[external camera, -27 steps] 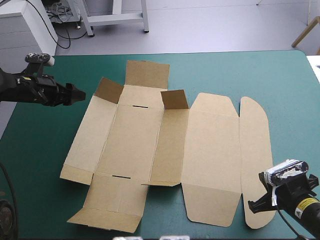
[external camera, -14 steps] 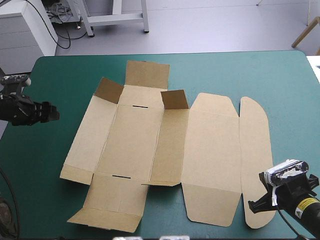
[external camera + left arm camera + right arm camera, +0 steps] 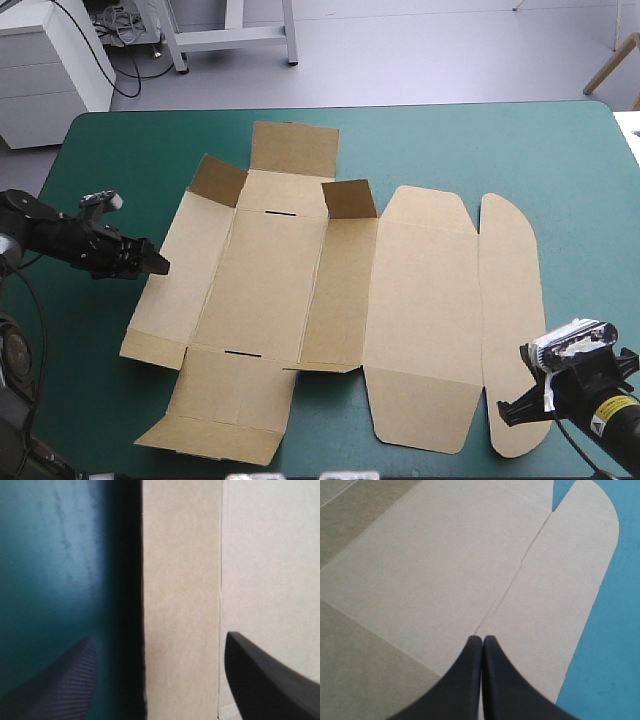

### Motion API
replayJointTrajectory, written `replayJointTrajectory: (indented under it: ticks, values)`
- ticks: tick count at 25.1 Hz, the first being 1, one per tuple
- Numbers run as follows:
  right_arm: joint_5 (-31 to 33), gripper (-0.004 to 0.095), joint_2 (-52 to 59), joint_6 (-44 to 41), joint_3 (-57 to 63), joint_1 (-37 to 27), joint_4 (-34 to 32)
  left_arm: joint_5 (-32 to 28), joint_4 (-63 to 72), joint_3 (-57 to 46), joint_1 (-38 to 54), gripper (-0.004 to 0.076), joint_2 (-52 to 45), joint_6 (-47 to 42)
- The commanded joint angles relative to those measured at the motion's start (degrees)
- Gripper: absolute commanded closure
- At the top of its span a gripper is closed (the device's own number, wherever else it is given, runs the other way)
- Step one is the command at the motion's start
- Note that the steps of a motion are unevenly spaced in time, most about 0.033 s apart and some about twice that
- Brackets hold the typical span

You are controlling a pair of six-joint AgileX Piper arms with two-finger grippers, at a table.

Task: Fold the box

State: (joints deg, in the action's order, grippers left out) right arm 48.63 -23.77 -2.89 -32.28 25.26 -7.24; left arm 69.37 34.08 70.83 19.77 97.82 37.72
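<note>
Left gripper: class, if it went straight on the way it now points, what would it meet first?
Most likely the left side panel of the box. The open left gripper straddles that panel's outer edge, though its height above the board is unclear.

I find no word, number or sign that I can read in any view. The brown box [image 3: 270, 290] is plain board, with no print on any panel I can see. A yellow sticker [image 3: 611, 408] sits on my right arm [image 3: 625, 432], by the counter's [image 3: 450, 150] near right corner, but its dark marks are too small to make out.
</note>
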Motion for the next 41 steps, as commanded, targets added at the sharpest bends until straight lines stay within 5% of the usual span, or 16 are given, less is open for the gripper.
replayJointTrajectory:
  ticks: [1,22,24,26,28,41]
  values:
    - [-3.2,0.0927,-0.4,0.4,-1.5,-0.4,-1.1,5.1,1.9,1.2,-3.1,0.0213,-0.9,0.3]
    - [-3.2,0.0927,-0.4,0.4,-1.5,-0.4,-1.1,5.1,1.4,1.8,-13.8,0.0230,2.0,-2.0]
    - [-3.2,0.0927,-0.4,0.4,-1.5,-0.4,-1.1,5.1,1.4,1.8,-13.8,0.0313,2.0,-3.4]
    - [-3.2,0.0927,-0.4,0.4,-1.5,-0.4,-1.1,2.8,0.1,1.8,-13.8,0.0581,2.0,-9.3]
    - [-3.2,0.0927,-0.4,0.4,-1.5,-0.4,-1.1,2.4,-0.8,1.8,-13.8,0.0731,2.0,-9.5]
    - [-3.0,0.0927,-0.4,0.4,-1.5,-0.4,-1.1,5.2,-20.5,15.7,-25.5,0.0734,2.0,-8.8]
